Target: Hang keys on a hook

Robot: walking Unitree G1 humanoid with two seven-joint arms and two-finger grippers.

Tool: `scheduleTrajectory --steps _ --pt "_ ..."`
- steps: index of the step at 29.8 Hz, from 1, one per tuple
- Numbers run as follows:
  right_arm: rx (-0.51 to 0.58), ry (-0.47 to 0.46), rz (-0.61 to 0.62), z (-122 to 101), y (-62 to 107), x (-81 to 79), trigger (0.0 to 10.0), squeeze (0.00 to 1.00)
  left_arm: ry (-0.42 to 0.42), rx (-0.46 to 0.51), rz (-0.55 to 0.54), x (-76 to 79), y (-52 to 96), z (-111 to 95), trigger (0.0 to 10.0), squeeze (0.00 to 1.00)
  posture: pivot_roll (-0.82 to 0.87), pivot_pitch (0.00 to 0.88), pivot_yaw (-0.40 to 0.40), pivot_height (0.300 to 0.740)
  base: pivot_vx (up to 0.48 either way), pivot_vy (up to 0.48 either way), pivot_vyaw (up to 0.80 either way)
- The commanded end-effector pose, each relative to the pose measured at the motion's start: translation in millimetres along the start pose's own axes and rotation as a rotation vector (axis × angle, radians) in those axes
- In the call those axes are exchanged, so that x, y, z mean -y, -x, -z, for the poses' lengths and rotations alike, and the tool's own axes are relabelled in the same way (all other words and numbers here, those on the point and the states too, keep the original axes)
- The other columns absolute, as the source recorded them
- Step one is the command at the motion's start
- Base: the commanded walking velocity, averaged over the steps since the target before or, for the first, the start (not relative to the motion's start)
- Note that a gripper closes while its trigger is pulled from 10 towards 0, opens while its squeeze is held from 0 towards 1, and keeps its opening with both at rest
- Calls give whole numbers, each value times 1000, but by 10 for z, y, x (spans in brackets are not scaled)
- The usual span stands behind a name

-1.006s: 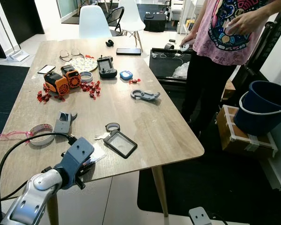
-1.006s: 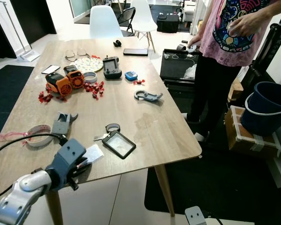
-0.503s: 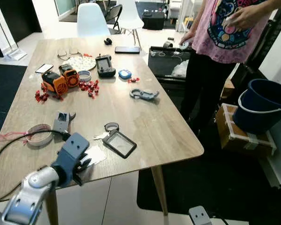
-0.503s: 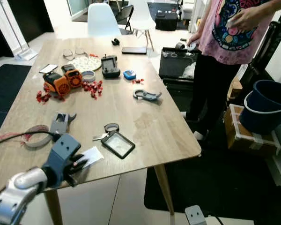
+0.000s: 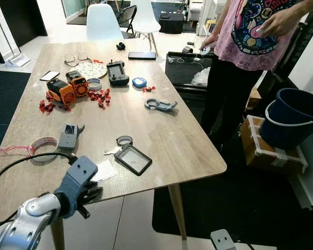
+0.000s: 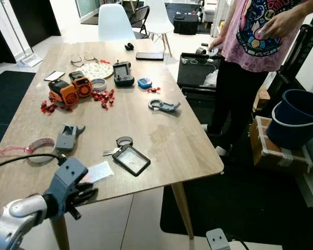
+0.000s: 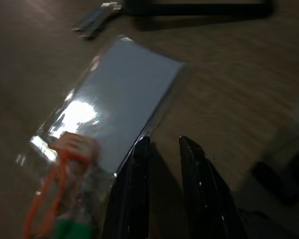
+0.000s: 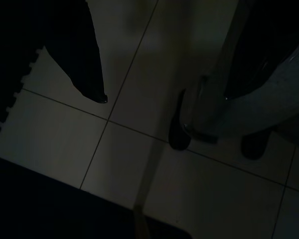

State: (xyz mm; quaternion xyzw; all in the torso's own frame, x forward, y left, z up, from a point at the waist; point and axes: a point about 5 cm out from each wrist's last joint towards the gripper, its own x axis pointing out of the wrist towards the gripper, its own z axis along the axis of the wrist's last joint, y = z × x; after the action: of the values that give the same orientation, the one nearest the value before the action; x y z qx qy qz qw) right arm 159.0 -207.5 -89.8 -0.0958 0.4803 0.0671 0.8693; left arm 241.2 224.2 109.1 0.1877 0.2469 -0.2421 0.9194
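A small bunch of keys (image 5: pixel 113 151) lies on the wooden table (image 5: pixel 161 135) near its front edge, beside a grey ring (image 5: pixel 124 140) and a black-framed card holder (image 5: pixel 132 159). A grey hook-shaped piece (image 5: pixel 160 104) rests further back towards the right edge. My left gripper (image 5: pixel 92 193) hovers at the table's near edge, just short of a clear plastic sleeve with a white card (image 7: pixel 119 94). In the left wrist view its black fingertips (image 7: pixel 141 145) are almost together with nothing between them. The right arm (image 5: pixel 221 240) hangs idle over the tiled floor.
A person in a pink shirt (image 5: pixel 250 31) stands at the table's right side. On the table are a tape roll (image 5: pixel 41 146), a grey clamp-like part (image 5: pixel 69 136), orange gadgets (image 5: pixel 68 88), red bits, a controller (image 5: pixel 117 73) and a phone. A blue bucket (image 5: pixel 295 117) sits on a box at right.
My left gripper has drawn back towards the table's near edge and sunk a little, coming off the plastic sleeve. The head camera has shifted slightly.
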Motion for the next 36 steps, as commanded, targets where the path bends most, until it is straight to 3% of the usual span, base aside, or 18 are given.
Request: scheduleTrajectory --steps 1,14,18,21,27,29,35,36 --pt "-16 0 0 42 8 7 10000 0 -17 -111 -56 -121 54 175 10000 0 52 74 -29 740 0 0 0" --pt "-17 3 2 47 11 15 10000 0 -68 -160 -171 -298 88 259 10000 0 48 59 -31 740 0 0 0" --pt "-16 7 2 48 12 19 10000 0 9 -28 -113 -253 87 92 10000 0 48 58 -31 740 0 0 0" --pt "-16 9 0 46 12 19 10000 0 13 68 -75 -210 78 -14 10000 0 50 54 -32 740 0 0 0" --pt "-15 10 -1 43 11 18 10000 0 78 223 -83 -220 82 -159 10000 0 49 50 -31 740 0 0 0" --pt "-15 10 -1 42 11 18 10000 0 88 253 -96 -239 84 -178 10000 0 49 51 -30 740 0 0 0" --pt "-16 11 0 43 11 19 10000 0 56 208 -209 -343 24 -134 10000 0 48 52 -32 740 0 0 0" --pt "-16 11 0 43 11 20 10000 0 52 202 -242 -371 2 -130 10000 318 47 53 -31 740 0 0 0"
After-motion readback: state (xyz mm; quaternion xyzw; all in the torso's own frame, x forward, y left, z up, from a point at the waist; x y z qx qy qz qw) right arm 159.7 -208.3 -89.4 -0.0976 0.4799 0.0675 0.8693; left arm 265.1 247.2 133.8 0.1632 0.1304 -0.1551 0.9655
